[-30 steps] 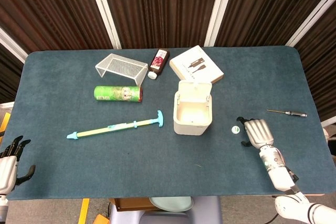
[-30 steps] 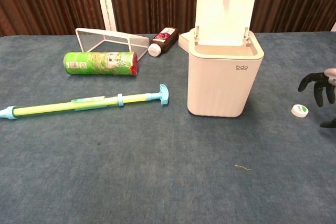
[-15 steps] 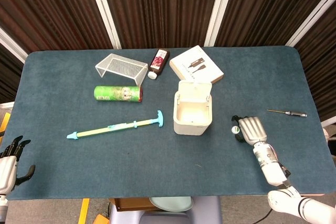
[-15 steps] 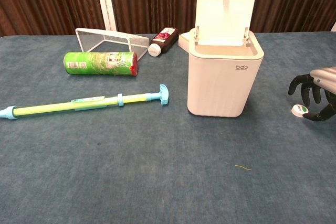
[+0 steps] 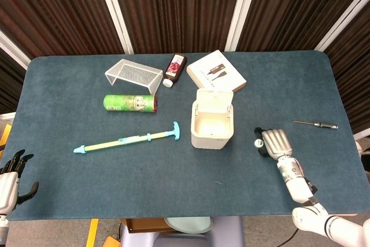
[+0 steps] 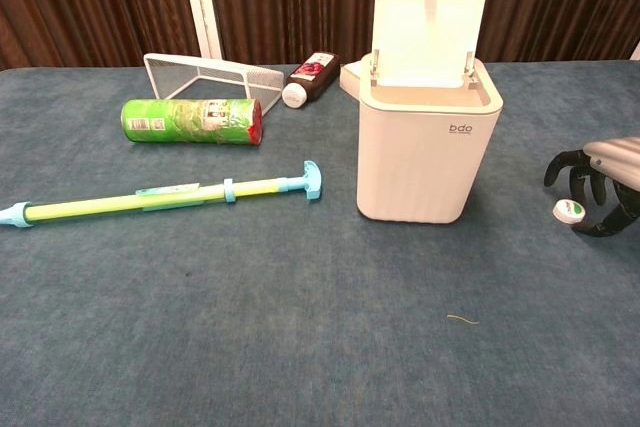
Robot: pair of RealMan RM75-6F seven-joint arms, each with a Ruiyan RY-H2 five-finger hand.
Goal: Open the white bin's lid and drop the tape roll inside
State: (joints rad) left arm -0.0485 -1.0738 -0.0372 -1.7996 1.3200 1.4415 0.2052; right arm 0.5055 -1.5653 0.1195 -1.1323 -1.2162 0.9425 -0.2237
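The tape roll (image 6: pixel 568 210), small and white with a green face, lies flat on the blue table (image 5: pixel 69 102) to the right of the white bin (image 6: pixel 428 152), well apart from it. The right hand (image 6: pixel 598 179) arches over the roll with its dark fingers (image 6: pixel 560 162) curled down around it, one on the far side and the thumb on the near side; whether they actually pinch the roll or only bracket it cannot be told from either view. The bin stands upright with its lid (image 6: pixel 428 27) swung up and back on its hinge, and from above its inside (image 5: pixel 212 124) shows only pale walls and floor, nothing in it. Left of the bin lies a long yellow rod with light-blue ends (image 5: pixel 127 139), and beyond that a green cylindrical can (image 5: pixel 130 103) on its side, a white wire rack (image 5: pixel 133 74), a dark bottle with a white cap (image 5: pixel 174 69) lying down, and a flat white box (image 5: pixel 217 71) just behind the bin. A slim screwdriver (image 5: pixel 315 124) rests far right. The left hand (image 5: pixel 11 177) hangs off the table's near left corner, fingers spread and holding nothing.
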